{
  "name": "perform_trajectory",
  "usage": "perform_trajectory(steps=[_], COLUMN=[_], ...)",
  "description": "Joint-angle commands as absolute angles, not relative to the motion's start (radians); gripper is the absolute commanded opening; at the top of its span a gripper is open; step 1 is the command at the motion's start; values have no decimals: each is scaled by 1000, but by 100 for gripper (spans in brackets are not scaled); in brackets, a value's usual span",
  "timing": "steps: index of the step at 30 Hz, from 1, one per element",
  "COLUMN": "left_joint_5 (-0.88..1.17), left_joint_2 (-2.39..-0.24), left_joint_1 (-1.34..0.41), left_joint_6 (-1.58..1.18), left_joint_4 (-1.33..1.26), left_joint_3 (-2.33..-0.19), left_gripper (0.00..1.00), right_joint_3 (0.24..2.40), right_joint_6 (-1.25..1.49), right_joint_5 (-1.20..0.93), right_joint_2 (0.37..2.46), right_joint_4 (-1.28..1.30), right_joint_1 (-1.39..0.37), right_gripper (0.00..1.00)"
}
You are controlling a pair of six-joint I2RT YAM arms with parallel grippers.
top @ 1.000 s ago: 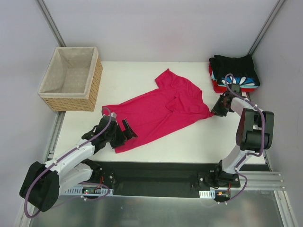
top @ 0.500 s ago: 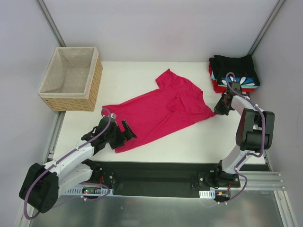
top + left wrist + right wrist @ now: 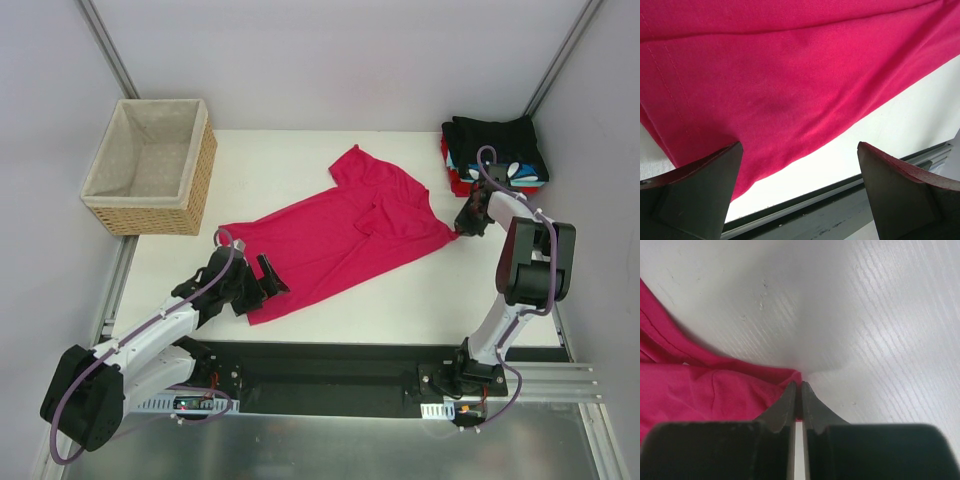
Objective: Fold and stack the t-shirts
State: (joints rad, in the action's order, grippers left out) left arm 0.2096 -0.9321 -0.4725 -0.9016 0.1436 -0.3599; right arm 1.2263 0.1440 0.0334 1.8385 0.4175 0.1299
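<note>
Now that the right gripper point(image 3: 797, 390) has brought its jaws together on the right tip of the crimson tee point(image 3: 340, 235), spread across the middle of the table point(image 3: 280, 160), the cloth can probably be pulled flat. The left gripper point(image 3: 800, 150) hangs over the near-left hem, jaws wide apart, holding nothing.

Plain crimson-pink t-shirt point(image 3: 340, 235). Beyond the black right gripper point(image 3: 463, 228): black shirt point(image 3: 495, 135), blue-white patterned shirt point(image 3: 525, 172), red shirt point(image 3: 460, 184). Tan wicker basket point(image 3: 150, 218), beige lining. White surface point(image 3: 430, 290).

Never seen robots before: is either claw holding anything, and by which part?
The right gripper pinches the pink shirt by its outermost pointed corner; the left gripper is open, holding nothing.
</note>
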Motion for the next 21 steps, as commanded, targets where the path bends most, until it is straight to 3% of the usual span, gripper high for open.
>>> perform_trajectory(steps=[1,2,3,6,7,9,14,21], left_joint_5=[207,207,209,204,204,193,205,204], left_joint_2=[-919,-919,-917,-913,-913,-920,-966,-1029], left_joint_1=[-482,-482,-482,-482,-480,-480,-480,-480], left_joint_6=[-885,-887,-887,-885,-879,-859,-801,-746], left_joint_4=[152,152,153,155,158,166,190,265], left_joint_3=[-350,-350,-351,-356,-365,-396,-508,-676], left_gripper=[99,99,99,99,99,99,99,99], right_joint_3=[1267,1261,1255,1252,1256,1272,1304,1194], right_joint_6=[127,127,127,114,106,100,92,127], right_joint_5=[61,81,93,129,130,118,45,-25], right_joint_2=[1821,1806,1786,1675,1648,1565,1467,1434], right_joint_4=[439,437,430,426,428,442,506,462], right_joint_1=[140,138,137,127,124,101,-44,-225], right_gripper=[26,35,59,90,94,100,96,97])
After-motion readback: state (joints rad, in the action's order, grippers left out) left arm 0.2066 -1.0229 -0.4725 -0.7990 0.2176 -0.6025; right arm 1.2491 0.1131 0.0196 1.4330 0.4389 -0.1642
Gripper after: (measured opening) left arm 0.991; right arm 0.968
